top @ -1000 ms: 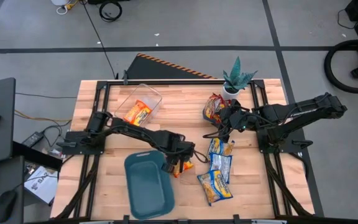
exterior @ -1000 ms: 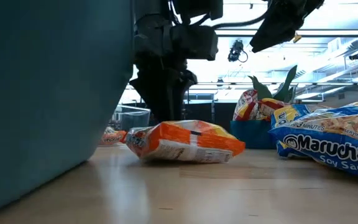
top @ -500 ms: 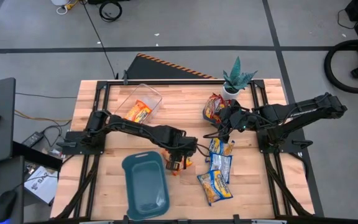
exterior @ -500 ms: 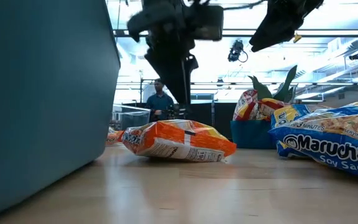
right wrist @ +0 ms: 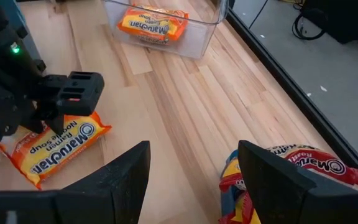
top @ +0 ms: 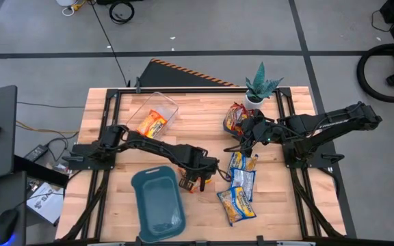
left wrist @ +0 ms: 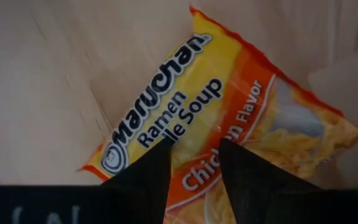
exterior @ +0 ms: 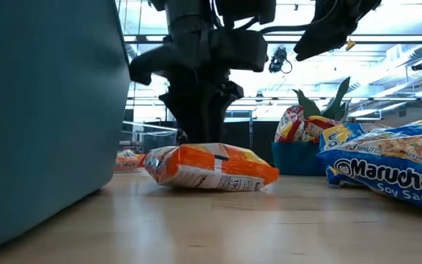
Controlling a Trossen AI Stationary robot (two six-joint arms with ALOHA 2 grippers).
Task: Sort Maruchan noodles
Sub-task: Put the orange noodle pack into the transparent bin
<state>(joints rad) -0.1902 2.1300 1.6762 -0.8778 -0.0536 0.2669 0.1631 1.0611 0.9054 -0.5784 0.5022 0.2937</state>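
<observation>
An orange Maruchan packet [top: 206, 180] [exterior: 211, 167] [left wrist: 216, 118] lies flat on the table, right of the big teal tray [top: 136, 198] [exterior: 42, 110]. My left gripper [top: 198, 178] [left wrist: 194, 146] points down over the packet's middle, fingers a little open. Three blue-and-yellow packets [top: 241, 181] lie to its right. Red packets [top: 234, 117] sit in a small teal holder. Another orange packet [top: 151, 123] lies in the clear tub [top: 170, 106]. My right gripper [top: 245, 141] [right wrist: 191, 146] hovers open beside the red packets. My left gripper comes from above with its fingertips [left wrist: 160, 158] over the middle of the orange packet's printed face [left wrist: 194, 134], across the packet's length. I cannot tell whether the tips touch it. The packet lies flat on the table.
A potted plant [top: 260, 85] stands at the far edge behind the red packets. Bare wood lies between the clear tub and the red packets, and near the front edge right of the teal tray.
The left gripper rose and tipped, then came back down over the orange packet. The teal tray slid a little toward the table's left edge. The orange packet shifted slightly leftward. The right arm kept still.
</observation>
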